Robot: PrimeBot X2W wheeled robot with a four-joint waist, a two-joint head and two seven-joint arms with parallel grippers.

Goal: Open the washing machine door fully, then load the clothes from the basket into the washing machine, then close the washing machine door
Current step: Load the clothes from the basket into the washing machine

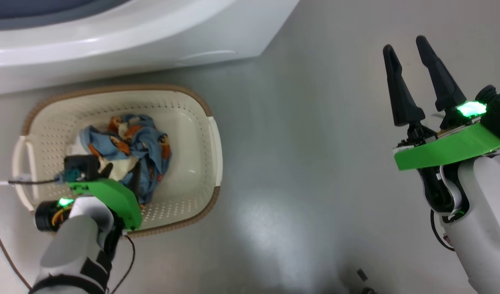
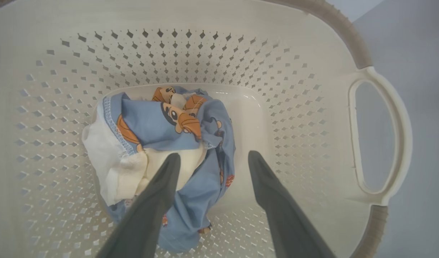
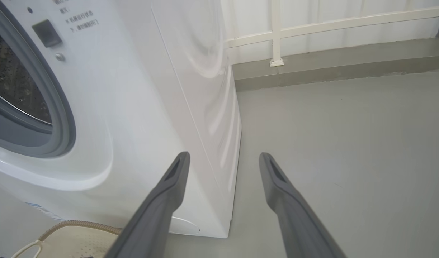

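white washer [image 3: 140, 107], drum [image 3: 11, 86] uncovered. cream, brown-rimmed basket [image 1: 193, 122] on the floor [image 1: 315, 163] just before it. inside, clothes [image 2: 158, 125]: crumpled blue cloth with orange faces, plus a white piece. left gripper [image 2: 214, 156] spread above them; right gripper [image 1: 404, 43] spread, well aside.

**Basket before the machine**

The basket [image 1: 184, 122] sits on the floor [image 1: 315, 143] just before the washing machine [image 1: 111, 45]. The clothes [image 1: 139, 143] lie bunched in it, beneath the left gripper [image 2: 214, 156]. The right gripper [image 1: 404, 43] hangs well to the right, over floor.
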